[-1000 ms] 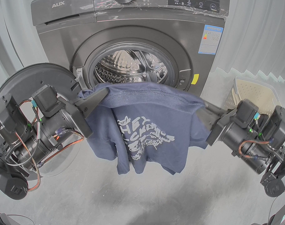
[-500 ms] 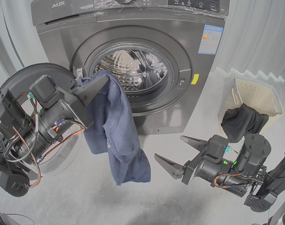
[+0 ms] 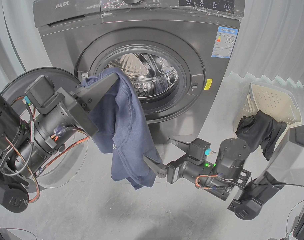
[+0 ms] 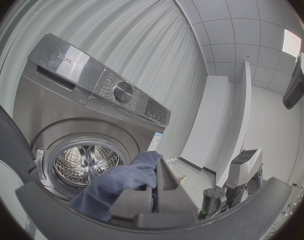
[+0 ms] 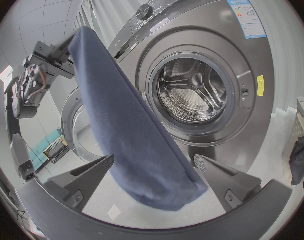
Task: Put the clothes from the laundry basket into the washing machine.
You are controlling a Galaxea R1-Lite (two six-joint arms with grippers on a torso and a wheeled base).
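Left pincer (image 3: pixel 110 81) is clamped tight on the navy shirt (image 3: pixel 125 124), holding it high at the washing machine (image 3: pixel 192 37) mouth, beside the open door (image 3: pixel 22 84). The shirt dangles in front of the drum (image 3: pixel 142 72), not inside. Right pincer (image 3: pixel 163 152) sits low, spread wide around the shirt's bottom end. To the right, the laundry basket (image 3: pixel 275 99) has a black garment (image 3: pixel 258 127) draped over its rim.

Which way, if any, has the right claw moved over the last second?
Yes. The right claw dropped from beside the washing machine's door opening to low before its base, shifting left, now open around the blue shirt's hem.
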